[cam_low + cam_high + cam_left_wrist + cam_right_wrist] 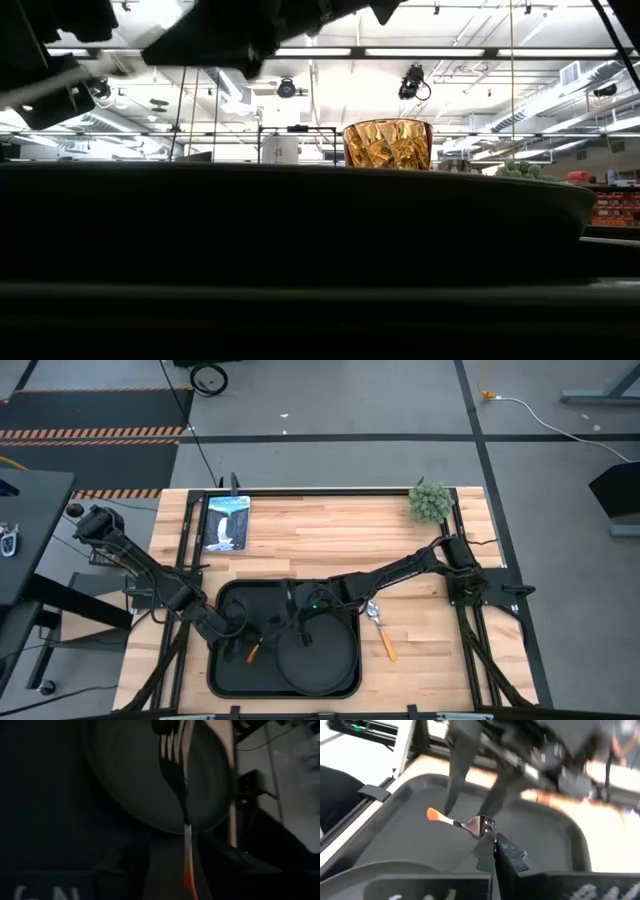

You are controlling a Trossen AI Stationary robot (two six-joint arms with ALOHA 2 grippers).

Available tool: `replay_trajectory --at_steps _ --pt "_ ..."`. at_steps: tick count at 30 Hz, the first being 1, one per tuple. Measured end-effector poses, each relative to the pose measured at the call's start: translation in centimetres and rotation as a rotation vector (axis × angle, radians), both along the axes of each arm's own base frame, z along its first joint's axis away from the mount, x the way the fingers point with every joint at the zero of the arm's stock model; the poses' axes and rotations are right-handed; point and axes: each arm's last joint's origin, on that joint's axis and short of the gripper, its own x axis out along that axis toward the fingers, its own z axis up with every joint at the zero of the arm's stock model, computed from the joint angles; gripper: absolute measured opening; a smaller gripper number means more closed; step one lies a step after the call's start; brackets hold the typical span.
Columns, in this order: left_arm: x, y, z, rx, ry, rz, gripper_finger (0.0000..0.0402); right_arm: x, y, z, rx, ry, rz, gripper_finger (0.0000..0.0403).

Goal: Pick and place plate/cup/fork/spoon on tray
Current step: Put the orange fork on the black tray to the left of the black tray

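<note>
table (330,530): pale wood | tray (225,670): matt black | cup (388,144): faceted amber, translucent

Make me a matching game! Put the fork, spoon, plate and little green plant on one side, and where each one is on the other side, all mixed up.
1. fork
2. spoon
3. plate
4. plant

A. on the bare wooden table, beside the tray
B. at the table's far corner
C. pinched in the fingers of the right gripper
D. lying in the tray

Pairs: 1-C, 2-A, 3-D, 4-B
</note>
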Motion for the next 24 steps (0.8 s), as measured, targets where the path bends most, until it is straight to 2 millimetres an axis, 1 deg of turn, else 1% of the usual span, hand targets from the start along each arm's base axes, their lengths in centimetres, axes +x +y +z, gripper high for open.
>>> replay_trajectory --at_steps 6,12,20,24 --pt "-0.1 0.3 -0.3 0.046 0.016 0.036 0.0163 -0.2 -1.1 -0.8 0.147 0.128 -0.141 0.0007" --pt "0.3 0.8 -1.0 0.050 0.061 0.093 0.0154 -0.2 -2.0 -0.9 0.283 0.167 -0.242 0.0007" --pt "1.4 0.9 -2.1 0.076 0.091 0.123 0.0162 -0.2 -2.1 -1.1 0.316 0.194 -0.255 0.0007" --pt "1.6 1.1 -2.2 0.081 0.094 0.104 0.0153 -0.4 -2.2 -1.3 0.328 0.235 -0.261 0.0007"
